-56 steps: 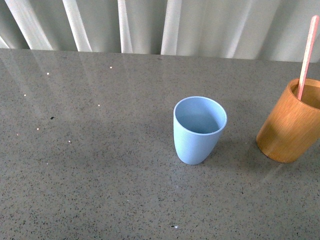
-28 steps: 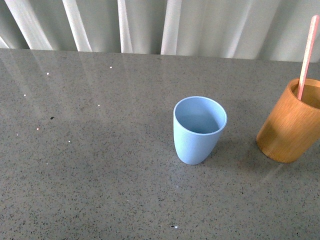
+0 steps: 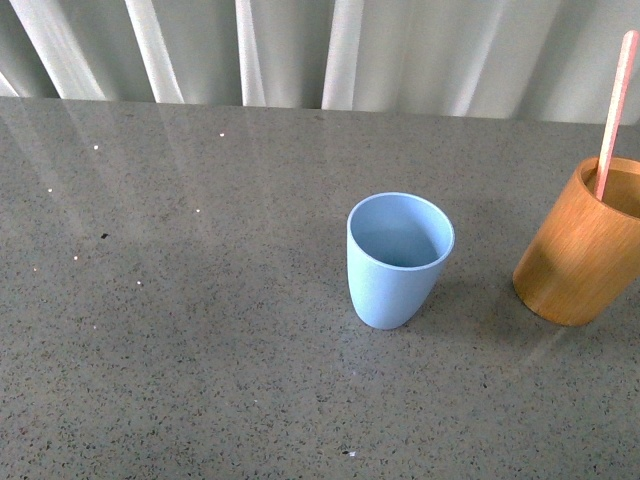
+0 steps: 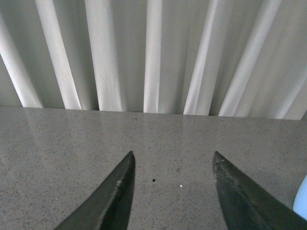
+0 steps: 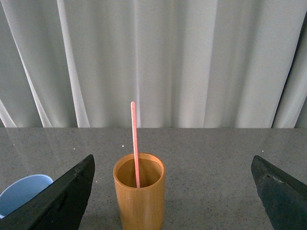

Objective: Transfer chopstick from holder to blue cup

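- Left claw point(image 4: 173, 155) open, empty; right claw point(image 5: 172, 160) spread wide, empty, facing the holder point(image 5: 139, 201).
- Pink chopstick point(image 3: 612, 110) leans in the holder, on the table point(image 3: 180, 300).
- Light blue cup point(image 3: 398, 262) stands upright near it, apart.

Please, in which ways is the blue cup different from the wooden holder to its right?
Colour: the blue cup is light blue and matte; the holder is orange-brown with wood grain.
Shape: the blue cup narrows toward its base; the holder is a straight cylinder.
Contents: the blue cup is empty; the holder has the pink chopstick standing in it.
Both stand upright on the grey table, open-topped, without handles.
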Robot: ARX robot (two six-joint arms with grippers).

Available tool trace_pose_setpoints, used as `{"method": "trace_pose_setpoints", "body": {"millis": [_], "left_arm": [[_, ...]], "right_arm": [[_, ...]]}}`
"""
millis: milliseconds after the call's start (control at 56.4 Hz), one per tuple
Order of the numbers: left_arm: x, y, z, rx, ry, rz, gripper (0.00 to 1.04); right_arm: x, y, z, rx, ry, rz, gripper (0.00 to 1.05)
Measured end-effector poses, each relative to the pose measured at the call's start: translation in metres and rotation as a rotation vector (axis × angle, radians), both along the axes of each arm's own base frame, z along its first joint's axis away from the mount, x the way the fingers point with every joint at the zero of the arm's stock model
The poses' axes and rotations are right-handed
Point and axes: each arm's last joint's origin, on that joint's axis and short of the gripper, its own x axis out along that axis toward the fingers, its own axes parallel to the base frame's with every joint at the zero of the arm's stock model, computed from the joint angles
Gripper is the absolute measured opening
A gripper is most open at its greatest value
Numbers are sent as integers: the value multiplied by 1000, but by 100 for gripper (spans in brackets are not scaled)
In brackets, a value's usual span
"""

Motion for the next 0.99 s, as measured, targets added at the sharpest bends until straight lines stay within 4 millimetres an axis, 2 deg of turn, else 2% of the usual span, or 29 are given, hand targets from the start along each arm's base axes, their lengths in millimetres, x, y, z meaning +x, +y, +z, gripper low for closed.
{"method": "trace_pose_setpoints", "body": {"millis": [89, 159, 266, 478, 638, 992], "left_arm": [[0, 0, 0, 0, 0, 0, 70], [0, 0, 0, 0, 0, 0, 83], [0, 0, 0, 1, 0, 0, 100], [0, 0, 0, 1, 0, 0, 98], [0, 0, 0, 1, 0, 0, 98], [0, 0, 0, 1, 0, 0, 98]], "right_arm": [[0, 0, -1, 6, 15, 2, 95], [3, -3, -3, 39, 241, 16, 95], [15, -14, -4, 78, 363, 8, 95], [54, -27, 11, 54, 347, 175, 95], [99, -32, -5, -3, 403, 263, 95], [150, -25, -12, -10, 373, 338, 95]]}}
